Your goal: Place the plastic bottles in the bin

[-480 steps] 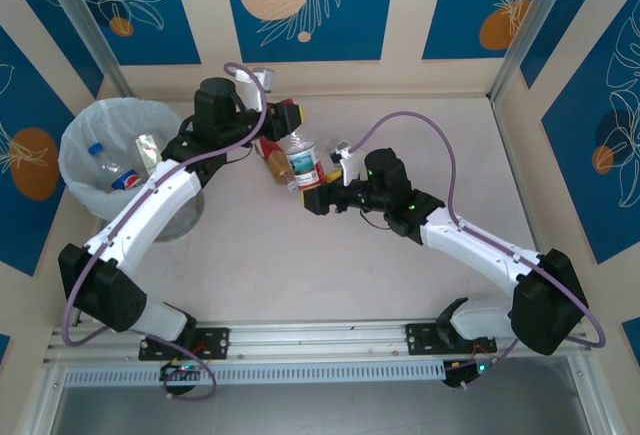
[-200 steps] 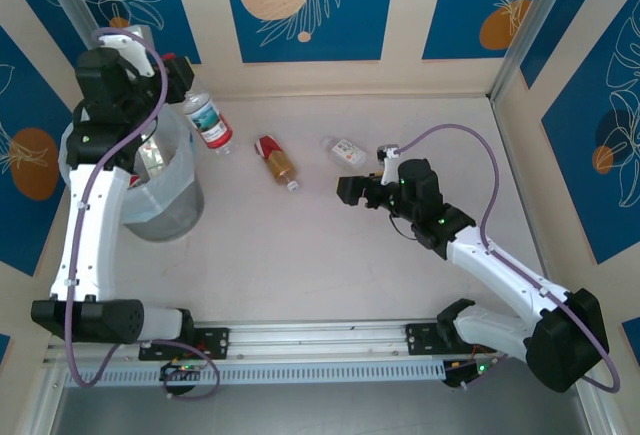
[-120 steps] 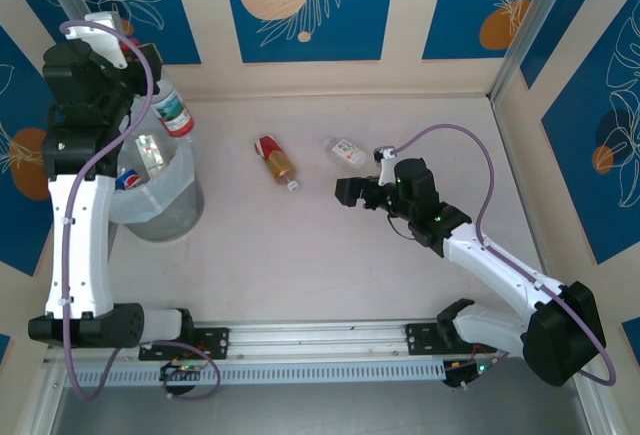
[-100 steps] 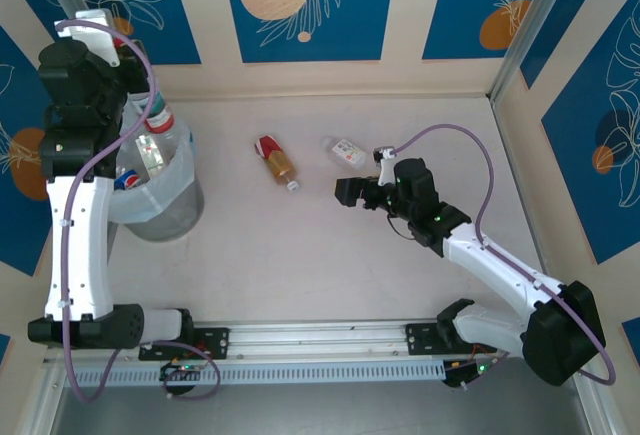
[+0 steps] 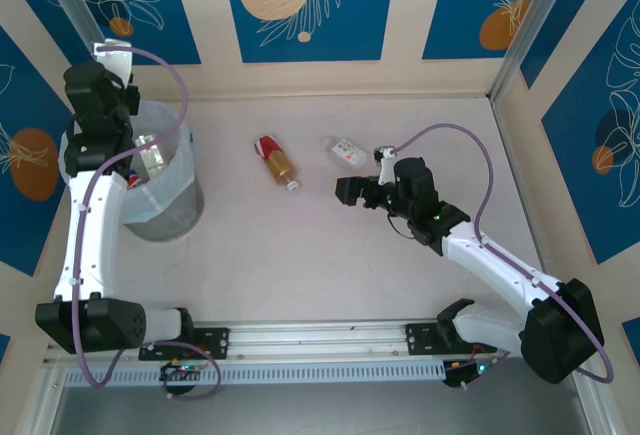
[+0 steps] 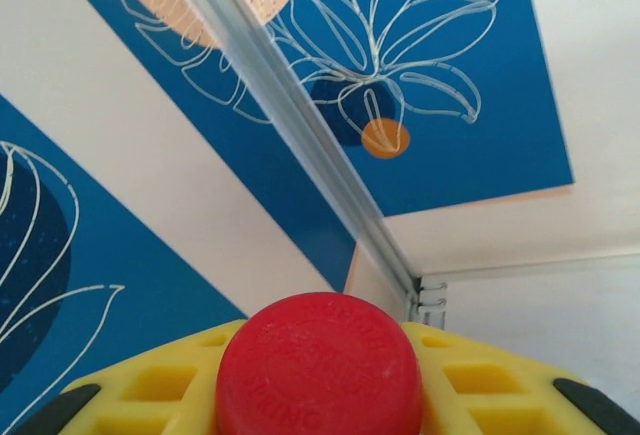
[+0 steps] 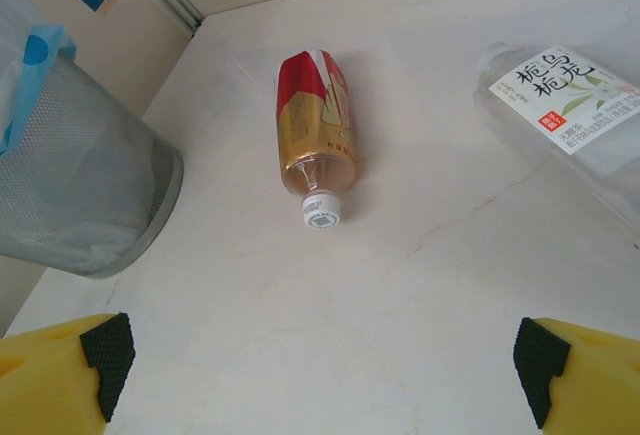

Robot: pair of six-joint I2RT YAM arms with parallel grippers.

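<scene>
Two bottles lie on the table right of the bin: the red-gold bottle nearer, the white-labelled bottle farther. Probably light and slippery; I would take each mid-body. My right tool stands open. Over the bin, my left tool grips a red-capped bottle.

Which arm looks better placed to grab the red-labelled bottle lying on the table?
Right. The right gripper is open and faces the red-labelled bottle, which lies just ahead of it. The left gripper is up by the bin, shut on a red-capped bottle.
</scene>
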